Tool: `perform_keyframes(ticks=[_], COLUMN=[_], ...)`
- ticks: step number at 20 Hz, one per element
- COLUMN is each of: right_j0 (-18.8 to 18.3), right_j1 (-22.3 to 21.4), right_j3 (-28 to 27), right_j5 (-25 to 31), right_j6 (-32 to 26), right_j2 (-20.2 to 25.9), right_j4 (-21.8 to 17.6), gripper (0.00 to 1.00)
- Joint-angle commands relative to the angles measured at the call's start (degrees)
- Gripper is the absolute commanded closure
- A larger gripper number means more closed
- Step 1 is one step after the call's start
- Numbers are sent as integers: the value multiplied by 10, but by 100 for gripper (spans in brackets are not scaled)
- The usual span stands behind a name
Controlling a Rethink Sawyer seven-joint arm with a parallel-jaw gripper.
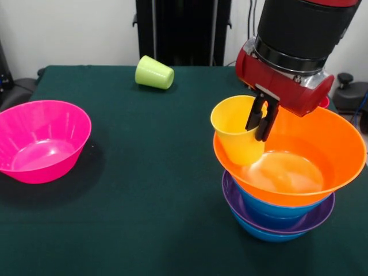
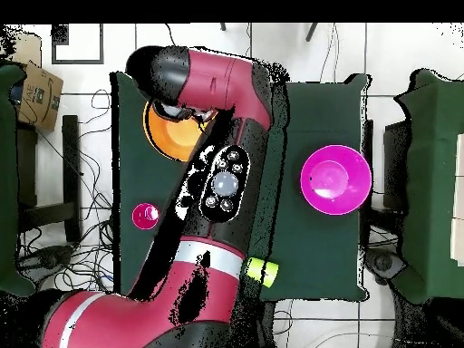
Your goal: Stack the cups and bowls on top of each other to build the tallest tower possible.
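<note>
The tool [image 1: 260, 119] hung from the red and black arm [image 1: 299, 40] with its 2 dark fingers [image 1: 253, 115] close together, pinching the right-hand wall of the yellow cup [image 1: 237, 136] at its rim; it was clenched on that cup. The cup stood mouth up, its long axis tilted a little so the mouth leaned to the left, its base down inside the left part of the orange bowl [image 1: 299, 167].

The orange bowl sat open side up as the widest and highest bowl of the tower [image 1: 282, 201], nested above a blue bowl [image 1: 270, 210], then a purple bowl [image 1: 299, 221], with another blue bowl [image 1: 264, 233] lowest. The pile stood at the near right of the dark green counter [image 1: 149, 190]. A sliver of a red thing showed just behind the arm at the right; what it was could not be told in the front view.

Well apart to the left, the pink bowl [image 1: 40, 141] rested upright near the counter's left edge. The lime green cup [image 1: 154, 73] lay on its side at the far middle, its mouth pointing left and toward the camera.

In the overhead view the arm covered most of the orange bowl [image 2: 172, 136]. The pink bowl [image 2: 335, 178], the green cup [image 2: 263, 269] and a small red bowl [image 2: 145, 216] lay separately on the counter. No readable writing showed on any cup or bowl.
</note>
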Motion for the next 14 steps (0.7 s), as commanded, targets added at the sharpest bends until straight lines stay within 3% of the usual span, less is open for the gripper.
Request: perform_keyframes(ticks=[1, 14], right_j0=[0, 17], right_j1=[14, 29], right_j3=[-10, -14], right_j5=[-5, -17], right_j6=[130, 152], right_j2=[22, 11], right_j4=[4, 5], gripper=[100, 100])
